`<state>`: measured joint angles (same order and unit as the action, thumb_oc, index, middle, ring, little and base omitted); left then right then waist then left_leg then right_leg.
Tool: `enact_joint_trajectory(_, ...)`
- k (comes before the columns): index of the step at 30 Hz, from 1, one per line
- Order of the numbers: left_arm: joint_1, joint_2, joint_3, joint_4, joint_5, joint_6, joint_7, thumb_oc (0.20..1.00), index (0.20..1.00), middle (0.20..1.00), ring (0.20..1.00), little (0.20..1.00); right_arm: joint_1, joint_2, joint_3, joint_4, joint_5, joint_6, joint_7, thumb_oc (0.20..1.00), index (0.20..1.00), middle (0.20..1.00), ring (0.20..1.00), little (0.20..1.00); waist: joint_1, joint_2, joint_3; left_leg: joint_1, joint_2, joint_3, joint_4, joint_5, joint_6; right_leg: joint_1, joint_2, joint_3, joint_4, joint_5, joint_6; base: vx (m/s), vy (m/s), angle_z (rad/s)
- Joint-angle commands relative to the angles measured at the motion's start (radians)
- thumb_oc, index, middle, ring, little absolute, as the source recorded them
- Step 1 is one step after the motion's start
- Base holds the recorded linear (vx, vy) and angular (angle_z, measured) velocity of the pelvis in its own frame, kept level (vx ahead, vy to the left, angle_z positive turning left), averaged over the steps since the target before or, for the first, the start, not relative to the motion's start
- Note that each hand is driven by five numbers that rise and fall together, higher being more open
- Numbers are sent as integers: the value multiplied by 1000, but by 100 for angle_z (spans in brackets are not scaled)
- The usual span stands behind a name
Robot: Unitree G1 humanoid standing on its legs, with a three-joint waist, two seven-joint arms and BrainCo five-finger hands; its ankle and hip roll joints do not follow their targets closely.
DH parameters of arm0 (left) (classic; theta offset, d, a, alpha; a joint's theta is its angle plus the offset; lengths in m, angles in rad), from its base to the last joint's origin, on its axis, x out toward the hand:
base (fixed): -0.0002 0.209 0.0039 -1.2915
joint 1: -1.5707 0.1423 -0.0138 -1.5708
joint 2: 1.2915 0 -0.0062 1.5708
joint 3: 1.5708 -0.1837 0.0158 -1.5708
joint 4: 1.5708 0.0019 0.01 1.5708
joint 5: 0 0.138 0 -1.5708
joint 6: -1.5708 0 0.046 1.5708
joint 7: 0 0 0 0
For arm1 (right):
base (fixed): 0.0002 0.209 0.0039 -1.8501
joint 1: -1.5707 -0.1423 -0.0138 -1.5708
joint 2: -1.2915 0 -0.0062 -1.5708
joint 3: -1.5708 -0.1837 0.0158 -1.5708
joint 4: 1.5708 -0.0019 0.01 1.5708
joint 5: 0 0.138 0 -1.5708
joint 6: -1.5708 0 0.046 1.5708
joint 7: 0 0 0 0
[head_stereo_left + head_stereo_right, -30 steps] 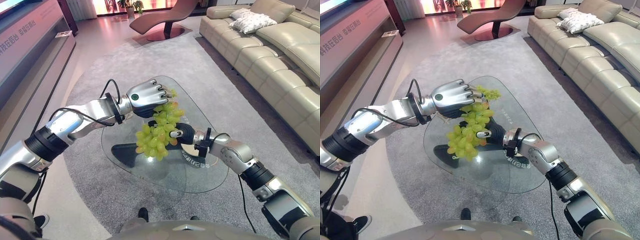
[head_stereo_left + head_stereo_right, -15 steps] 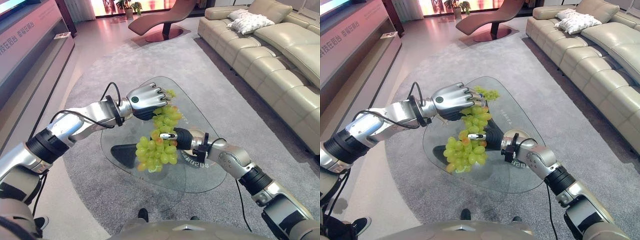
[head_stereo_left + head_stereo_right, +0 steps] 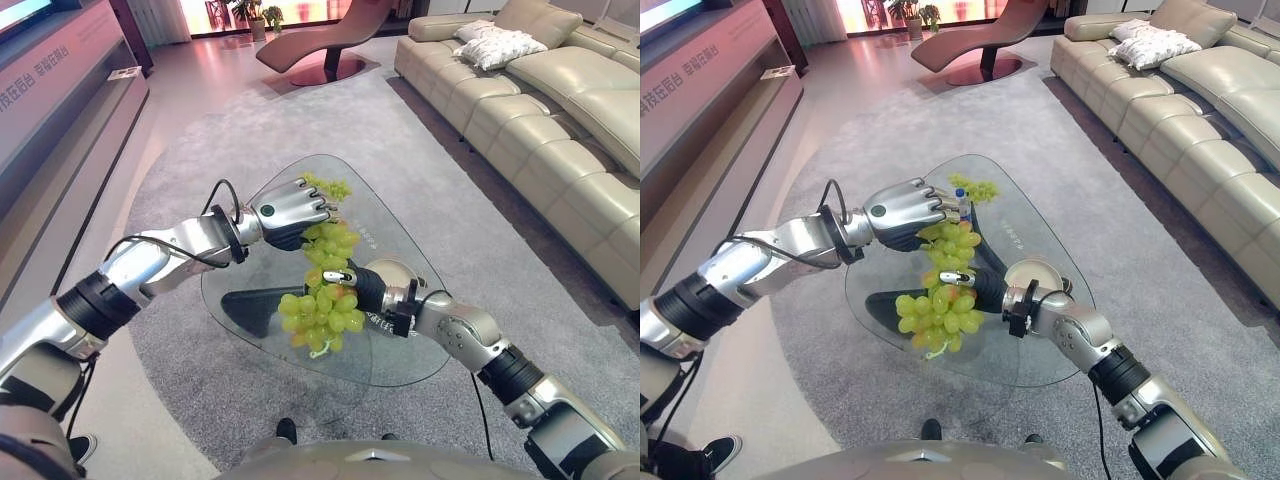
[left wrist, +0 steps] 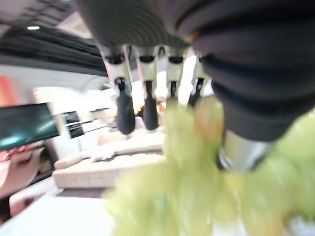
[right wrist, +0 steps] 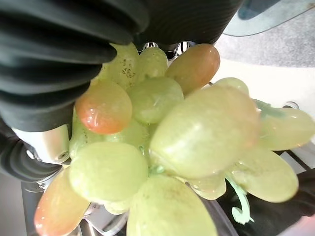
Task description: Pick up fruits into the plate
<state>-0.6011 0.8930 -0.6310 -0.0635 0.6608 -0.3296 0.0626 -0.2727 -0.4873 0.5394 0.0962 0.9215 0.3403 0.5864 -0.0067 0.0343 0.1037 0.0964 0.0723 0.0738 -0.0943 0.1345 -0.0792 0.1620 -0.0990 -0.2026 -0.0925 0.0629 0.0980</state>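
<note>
Two grape bunches point(image 3: 318, 318); one plate point(image 3: 1032, 275)

A living room or furnished lounge: a long cream leather sofa point(image 3: 560, 110) with a white cushion point(image 3: 497, 46) lines one side, a brown curved lounge chair point(image 3: 325, 45) stands beyond, and a glass coffee table point(image 3: 400, 340) sits on a grey rug point(image 3: 190, 150).

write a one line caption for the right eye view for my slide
Both hands, left and right, grip a bunch of green grapes above the glass table, near a plate.
</note>
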Motion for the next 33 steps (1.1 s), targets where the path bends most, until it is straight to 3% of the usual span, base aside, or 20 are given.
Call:
enact_joint_trajectory(1, -17, 7, 105, 69, -84, 54, 37, 1000, 1000, 1000, 1000, 1000, -13, 46, -93, -64, 17, -100, 13, 200, 200, 200, 200, 200, 11, -51, 18, 83, -62, 31, 7, -179, 39, 18, -7, -23, 13, -48, 27, 32, -12, -1)
enact_joint_trajectory(8, 266, -55, 259, 201, -185, 103, 93, 1000, 1000, 1000, 1000, 1000, 124, -11, -254, 3, -2, -214, 10, 200, 200, 200, 200, 200, 15, -69, 78, 49, -50, 39, 7, -170, 41, -22, 1, -12, 21, -41, 26, -41, -43, -4)
enact_joint_trajectory(12, 324, -55, 293, 318, -266, 83, 95, 1000, 1000, 1000, 1000, 1000, 138, -49, -318, 68, 15, -293, -3, 200, 200, 200, 200, 200, 22, -85, 129, 11, -40, 42, 7, -159, 40, -62, 13, -6, 34, -40, 19, -114, -96, 0)
enact_joint_trajectory(17, 334, -47, 287, 434, -466, 124, 74, 1000, 1000, 1000, 1000, 1000, 96, -93, -357, 137, -38, -376, -99, 200, 200, 200, 200, 200, 25, -92, 204, -45, -35, 27, 10, -141, 40, -122, 29, 1, 68, -47, 8, -141, -94, 7)
enact_joint_trajectory(18, 341, -61, 292, 471, -560, 142, 63, 1000, 1000, 1000, 1000, 1000, 79, -104, -358, 160, -65, -401, -140, 200, 200, 200, 200, 200, 28, -93, 226, -61, -34, 22, 14, -137, 40, -137, 32, 1, 77, -48, 6, -106, -92, 8)
enact_joint_trajectory(20, 349, -93, 297, 544, -612, 151, 66, 1000, 1000, 1000, 1000, 1000, 38, -121, -366, 213, -99, -426, -203, 200, 200, 200, 200, 200, 34, -93, 263, -87, -34, 12, 19, -130, 41, -164, 38, -1, 92, -49, 2, -149, -121, 9)
enact_joint_trajectory(24, 339, -175, 289, 702, -686, 183, 95, 1000, 1000, 1000, 1000, 1000, -105, -171, -363, 334, -180, -440, -350, 200, 200, 200, 200, 200, 50, -82, 340, -146, -35, -4, 28, -113, 40, -221, 44, -8, 118, -44, -2, -149, -91, 17)
enact_joint_trajectory(29, 347, -297, 282, 879, -741, 205, 101, 1000, 1000, 1000, 1000, 1000, -297, -247, -370, 498, -266, -413, -469, 200, 200, 200, 200, 200, 72, -48, 416, -218, -51, -27, 46, -95, 43, -294, 45, -35, 162, -51, -8, -105, -27, 9)
enact_joint_trajectory(33, 365, -386, 235, 1005, -750, 224, 116, 1000, 1000, 1000, 1000, 1000, -460, -305, -343, 622, -342, -371, -573, 200, 200, 200, 200, 200, 81, -2, 416, -324, -71, -56, 75, -83, 47, -419, 42, -53, 233, -69, -21, -62, 61, 13)
